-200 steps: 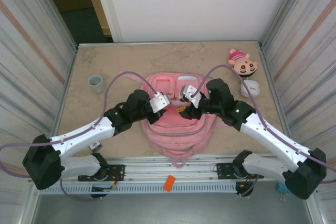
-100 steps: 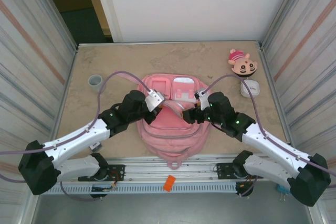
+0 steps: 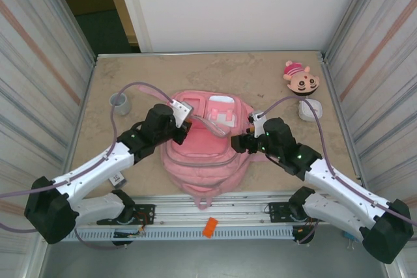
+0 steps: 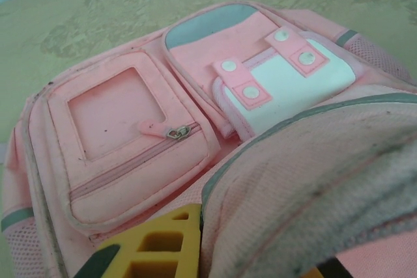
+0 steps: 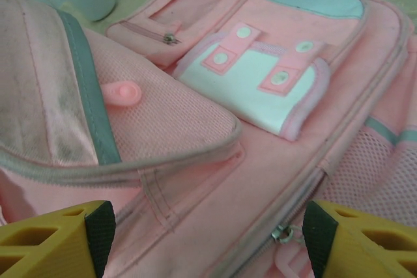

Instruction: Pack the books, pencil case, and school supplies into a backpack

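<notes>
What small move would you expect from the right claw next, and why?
Probably ease forward and pinch the zipper pull. The right claw is open with that pull just ahead, near one finger, while the left claw holds up the flap of the backpack, so zipping seems the likely next step.

**Soft cloth, hard plastic, dull stone**

The backpack (image 3: 205, 151) is pink woven cloth, matt and a little grubby, with open mesh on its flap and side panels. Its white pocket flap (image 5: 260, 89) looks smoother, like coated fabric, and carries glossy round studs. The zip pull (image 4: 172, 133) is bright metal. The right gripper (image 5: 210, 229) has fingers (image 5: 45, 242) of matt yellow plastic faced with dark rubbery pads (image 5: 99, 226). The table (image 3: 260, 73) has a mottled beige, stone-like matt top. The cup (image 3: 120, 101) is smooth grey plastic, the plush head (image 3: 301, 80) looks fuzzy, and the side walls (image 3: 39, 63) are ribbed sheet with a dull sheen.
</notes>
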Motion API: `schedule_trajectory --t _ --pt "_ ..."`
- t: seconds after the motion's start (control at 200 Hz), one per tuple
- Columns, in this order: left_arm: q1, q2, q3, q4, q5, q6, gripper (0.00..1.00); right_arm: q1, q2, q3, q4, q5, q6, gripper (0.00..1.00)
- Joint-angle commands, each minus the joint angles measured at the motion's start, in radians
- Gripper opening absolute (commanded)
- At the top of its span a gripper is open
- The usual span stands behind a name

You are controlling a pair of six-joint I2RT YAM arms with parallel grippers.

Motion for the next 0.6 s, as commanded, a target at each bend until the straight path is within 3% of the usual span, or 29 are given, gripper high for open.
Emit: schedule_trajectory --t 0.0,0.11,0.225,0.351,0.451,0.591 --pt "0.014 0.015 0.067 0.036 -0.047 -0.098 0.02 -0.007 0.003 0.027 -0.021 0.0 0.025 0.76" --pt "0.014 0.018 0.093 -0.023 -0.06 -0.15 0.16 -0.007 0.02 0.051 -0.029 -0.02 0.025 0.76" --pt "0.019 -0.011 0.118 -0.124 -0.075 -0.216 0.43 -0.008 0.029 0.071 -0.031 -0.036 0.025 0.76" --pt "0.035 -0.093 0.122 -0.238 -0.085 -0.304 0.65 -0.006 0.032 0.09 -0.024 -0.069 0.028 0.75" --pt "0.064 -0.179 0.11 -0.337 -0.084 -0.364 0.78 0.014 0.047 0.123 -0.022 -0.14 -0.003 0.74" --pt "0.161 -0.283 0.093 -0.538 -0.102 -0.51 0.89 0.098 0.081 0.161 -0.035 -0.057 -0.066 0.74"
